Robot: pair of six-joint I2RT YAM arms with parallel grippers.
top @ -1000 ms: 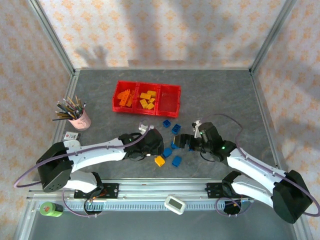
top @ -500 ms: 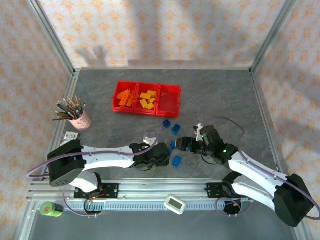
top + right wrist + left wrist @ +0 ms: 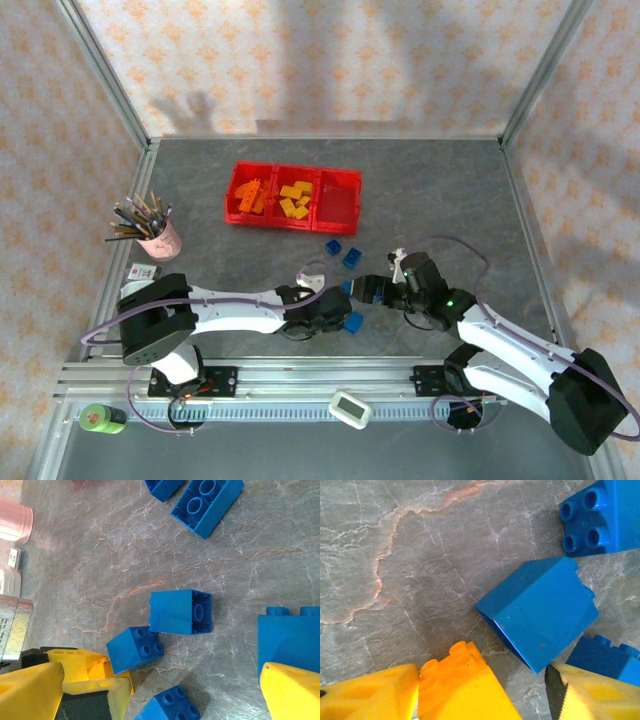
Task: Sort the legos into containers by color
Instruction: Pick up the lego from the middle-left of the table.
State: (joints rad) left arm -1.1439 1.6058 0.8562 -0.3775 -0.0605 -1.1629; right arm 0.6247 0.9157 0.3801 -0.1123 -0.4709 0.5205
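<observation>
the left end effector (image 3: 482, 680) sits low over the table (image 3: 395, 555), part open around a yellow brick (image 3: 455, 677). one finger touches the brick and a sliver of gap shows at the other. the left wrist camera makes that plain, while from overhead the arm covers it. the right end effector (image 3: 162, 680) is spread wide, with blue bricks (image 3: 180, 611) loose on the table between its fingers. these legos look light, hard and slick, so i'd pinch the flat side walls, not the studs. the overhead view adds the red containers (image 3: 338, 200), well beyond: orange in one, yellow in the middle, the third bare.
</observation>
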